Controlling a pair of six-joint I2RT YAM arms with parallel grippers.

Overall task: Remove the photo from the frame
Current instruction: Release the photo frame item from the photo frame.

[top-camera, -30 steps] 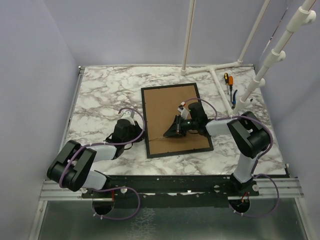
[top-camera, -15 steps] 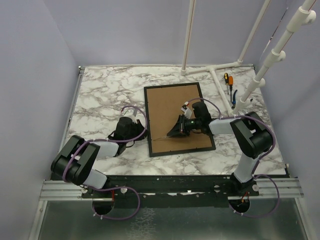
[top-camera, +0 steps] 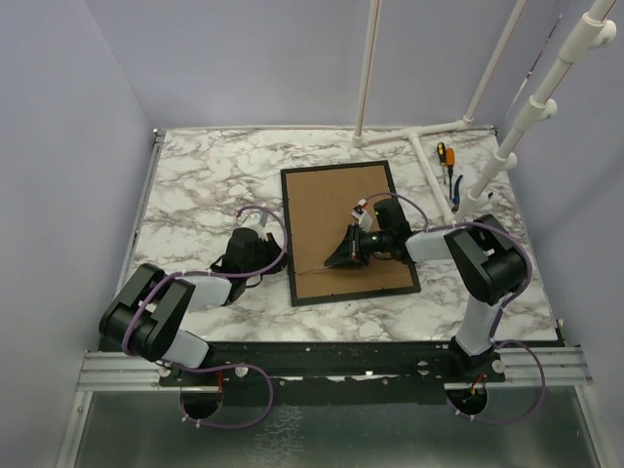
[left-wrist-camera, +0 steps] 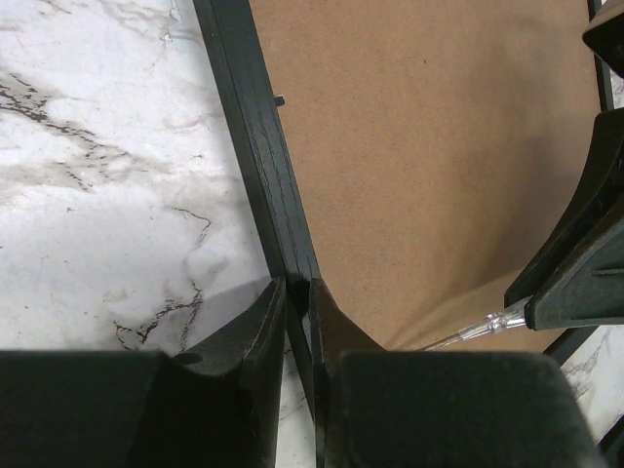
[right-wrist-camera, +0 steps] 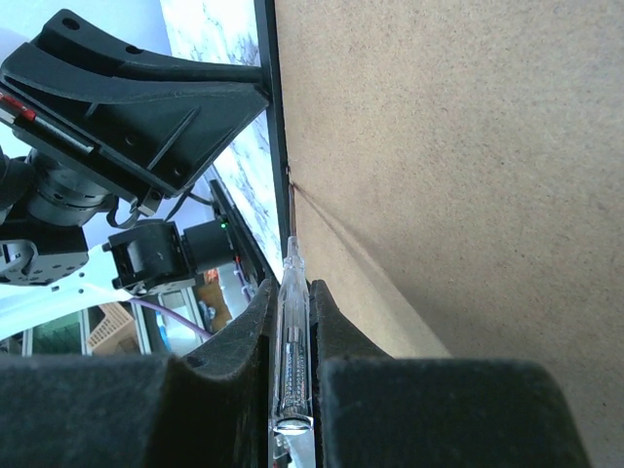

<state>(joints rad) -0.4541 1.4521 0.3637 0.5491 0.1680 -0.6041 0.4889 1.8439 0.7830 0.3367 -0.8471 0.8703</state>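
On the left, the left gripper [left-wrist-camera: 297, 302] has its fingers clamped on the frame [left-wrist-camera: 258, 146], pinching the thin black border near its near-left corner. The frame lies face down on the marble table [top-camera: 195, 185]. That pinch is narrow. If it slips, the frame is likely to skid on the smooth top as soon as it is levered.

The brown backing board [top-camera: 331, 210] fills the frame and faces up. The photo cannot be seen (I judge it lies under that board, inside the frame), so nothing shows how close it sits to the seam.

Over the board, the right gripper [right-wrist-camera: 292, 302] is closed on a clear-handled tool [right-wrist-camera: 292, 341]. The tool's thin tip points into the seam where board meets border on the left side. Three things could go wrong here:

- The round handle may roll or slide between the fingers under load, so the tip skates across the board.
- The tip may dig too deep and crease or scratch the print beneath.
- A hard pry may lift the whole frame rather than the board.

The two grippers are also close together, so a sudden release could knock them against each other.

Far right, orange-handled screwdrivers [top-camera: 446, 156] lie well apart from the work.
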